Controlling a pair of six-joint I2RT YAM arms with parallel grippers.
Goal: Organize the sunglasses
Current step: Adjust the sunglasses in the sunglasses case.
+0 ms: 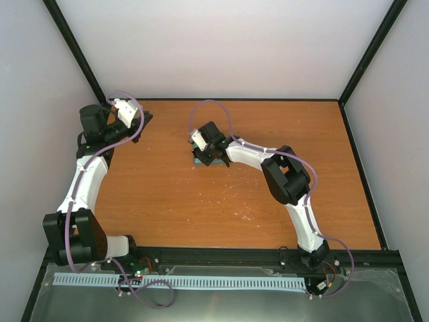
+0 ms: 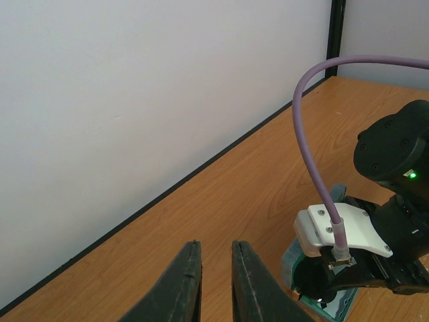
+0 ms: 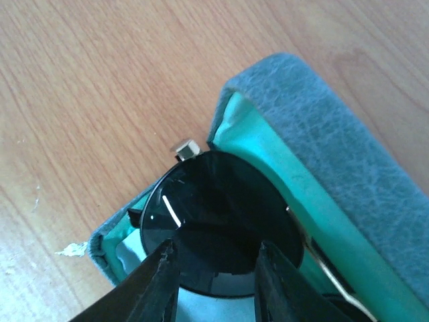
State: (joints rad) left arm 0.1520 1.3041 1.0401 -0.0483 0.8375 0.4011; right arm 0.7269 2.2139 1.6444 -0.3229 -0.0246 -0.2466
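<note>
one right hand (image 3: 216,255) over sunglasses (image 3: 221,198), in open blue-grey case (image 3: 348,134)

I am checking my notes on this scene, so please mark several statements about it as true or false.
1. The case lies open on the table. True.
2. A dark lens of the sunglasses is in the case. True.
3. The left gripper holds the sunglasses. False: nothing is between its jaws.
4. The case lining is red. False: it is teal.
5. The right gripper is over the case. True.
</note>
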